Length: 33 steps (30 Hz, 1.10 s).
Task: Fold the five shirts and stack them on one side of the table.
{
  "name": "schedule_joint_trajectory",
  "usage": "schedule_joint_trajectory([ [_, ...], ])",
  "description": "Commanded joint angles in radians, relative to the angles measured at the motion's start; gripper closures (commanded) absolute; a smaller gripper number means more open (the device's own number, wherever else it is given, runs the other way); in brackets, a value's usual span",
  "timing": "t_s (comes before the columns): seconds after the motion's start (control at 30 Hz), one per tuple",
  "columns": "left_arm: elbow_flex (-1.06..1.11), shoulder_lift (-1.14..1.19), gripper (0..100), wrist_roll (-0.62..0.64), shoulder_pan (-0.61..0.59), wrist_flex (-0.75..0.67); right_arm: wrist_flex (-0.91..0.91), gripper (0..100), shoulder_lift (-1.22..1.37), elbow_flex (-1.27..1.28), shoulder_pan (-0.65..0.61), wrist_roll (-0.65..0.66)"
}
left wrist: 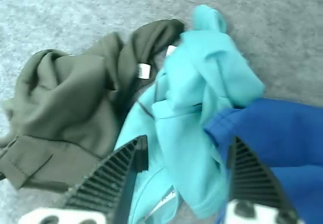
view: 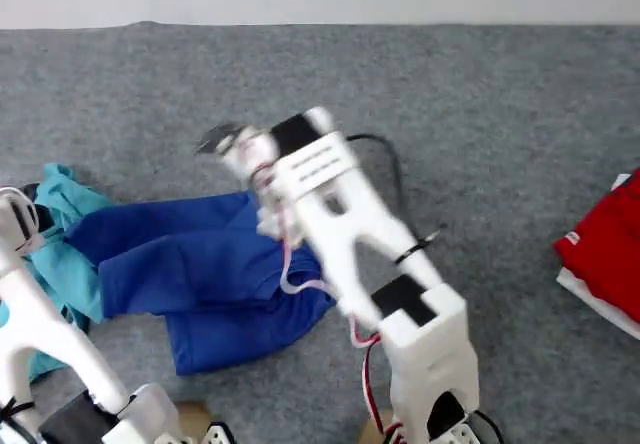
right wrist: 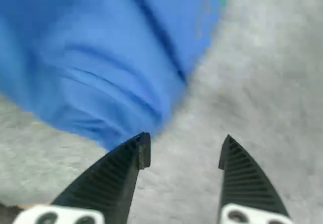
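A blue shirt (view: pixel 190 269) lies spread and partly folded on the grey table, left of centre. My right gripper (right wrist: pixel 184 146) hangs open above the blue shirt's (right wrist: pixel 101 57) edge, with bare cloth-covered table between its fingers; in the high view the right gripper (view: pixel 222 142) sits at the shirt's right edge. A crumpled teal shirt (left wrist: pixel 202 88) lies against the blue shirt (left wrist: pixel 282 128), with an olive shirt (left wrist: pixel 65 98) bunched beside it. My left gripper (left wrist: pixel 184 153) hovers open over the teal shirt, holding nothing. The teal shirt (view: pixel 60 204) is at the table's left edge.
A folded red shirt (view: pixel 610 239) rests on a white one (view: pixel 590 299) at the right edge. The left arm (view: pixel 40 334) rises from the near left corner. Grey table surface (view: pixel 480 124) stretches across the back and right.
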Motion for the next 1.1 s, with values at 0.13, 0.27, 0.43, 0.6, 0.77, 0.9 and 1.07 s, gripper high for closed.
schedule_joint_trajectory([
  [0.13, -0.041, -0.025, 75, 0.005, -0.021, -0.017, 0.039, 76.2, 0.021, 0.135, -0.174, -0.017],
  [0.27, -0.031, -0.025, 75, 0.005, -0.021, -0.018, -0.035, 76.1, 0.110, 0.133, -0.145, -0.021],
  [0.43, -0.024, -0.025, 75, 0.003, -0.021, -0.014, -0.108, 76.5, 0.189, 0.133, -0.084, -0.018],
  [0.6, -0.025, -0.025, 75, 0.003, -0.021, -0.017, -0.074, 94.2, 0.203, 0.083, -0.035, -0.015],
  [0.77, -0.025, -0.025, 75, 0.003, -0.017, -0.017, 0.047, 99.1, 0.202, -0.060, 0.053, 0.015],
  [0.9, -0.027, -0.028, 75, 0.003, -0.017, -0.015, 0.044, 98.8, 0.133, -0.063, 0.163, 0.048],
  [1.07, -0.028, -0.032, 75, 0.003, -0.017, -0.014, 0.042, 98.8, 0.091, -0.064, 0.320, 0.138],
])
